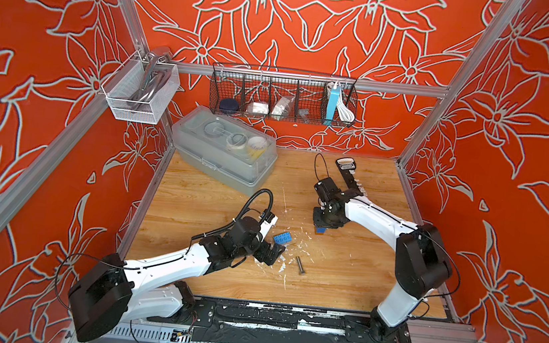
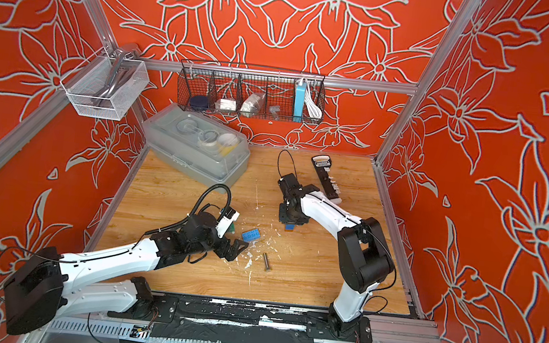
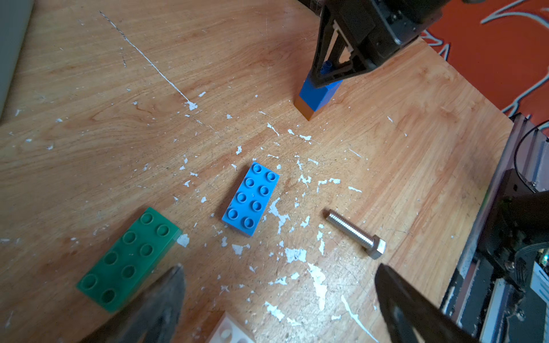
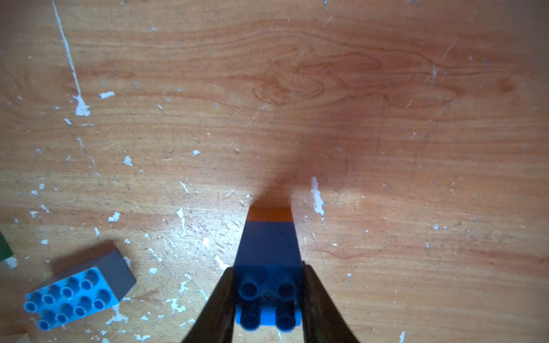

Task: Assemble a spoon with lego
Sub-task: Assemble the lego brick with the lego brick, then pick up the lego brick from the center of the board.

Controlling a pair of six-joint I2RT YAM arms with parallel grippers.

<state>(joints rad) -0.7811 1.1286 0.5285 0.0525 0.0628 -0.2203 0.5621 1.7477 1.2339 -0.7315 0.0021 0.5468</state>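
A blue-on-brown brick stack (image 4: 269,240), the spoon's narrow stem, stands upright on the wood table (image 3: 319,95). My right gripper (image 4: 267,267) points straight down over it, jaws shut on the sides of the top blue brick; in both top views it hides most of the stack (image 1: 320,231). A light blue lego brick (image 3: 251,199) lies flat, studs up, between the arms (image 1: 282,238). A green brick (image 3: 127,258) and the corner of a white brick (image 3: 230,331) lie beside my left gripper (image 3: 279,268), which hovers low, open and empty.
A grey metal bolt (image 3: 355,234) lies close to the left gripper (image 1: 300,265). A black strip with white pegs (image 1: 349,178) sits behind the right arm. A clear plastic box (image 1: 223,149) fills the back left. Wire baskets (image 1: 283,95) hang on the back rail.
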